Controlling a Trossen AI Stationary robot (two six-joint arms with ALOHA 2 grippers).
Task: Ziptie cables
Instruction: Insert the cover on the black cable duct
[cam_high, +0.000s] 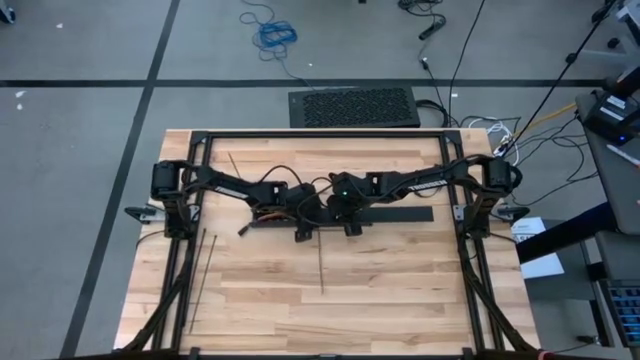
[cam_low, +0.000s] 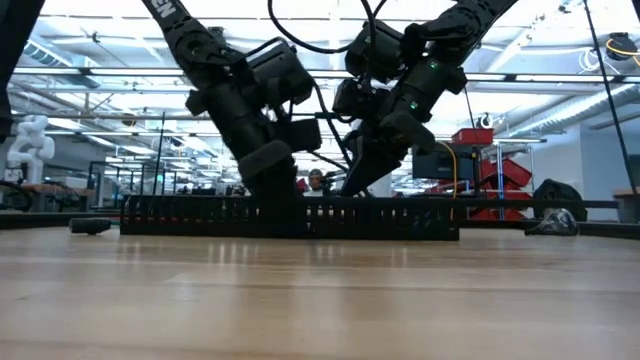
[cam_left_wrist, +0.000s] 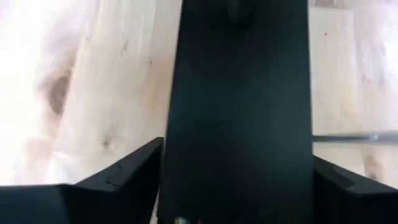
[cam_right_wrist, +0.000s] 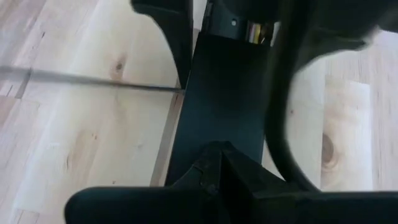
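Note:
A long black slotted channel (cam_high: 400, 215) lies across the middle of the wooden table. My left gripper (cam_high: 300, 232) stands over its left part, and the channel (cam_left_wrist: 239, 112) runs between the fingers. My right gripper (cam_high: 352, 228) is shut just to the right, its tips down at the channel (cam_right_wrist: 217, 106). Thin black zipties lie flat on the table: one in front of the channel (cam_high: 321, 265), two at the left (cam_high: 203, 262), one at the far left (cam_high: 232, 162). The cables are mostly hidden; a few reddish strands (cam_high: 266, 213) show by the left wrist. My left gripper is open astride the channel's width, one finger (cam_left_wrist: 124, 177) on each long side (cam_left_wrist: 171, 155). The fingers come from above, pointing down, across the channel. The channel lies flat on the table. My right gripper's shut fingertips (cam_right_wrist: 211, 165) meet the channel's upper face (cam_right_wrist: 214, 134) from above, slanting down from the table's right; I cannot tell whether they press on it.
Both arms meet over the table's middle, close together (cam_low: 320, 130). A black metal frame (cam_high: 320, 135) runs along the table's far and side edges. Bare wood lies in front of the channel (cam_high: 400, 290). A black perforated box (cam_high: 353, 106) stands on the floor beyond the far edge.

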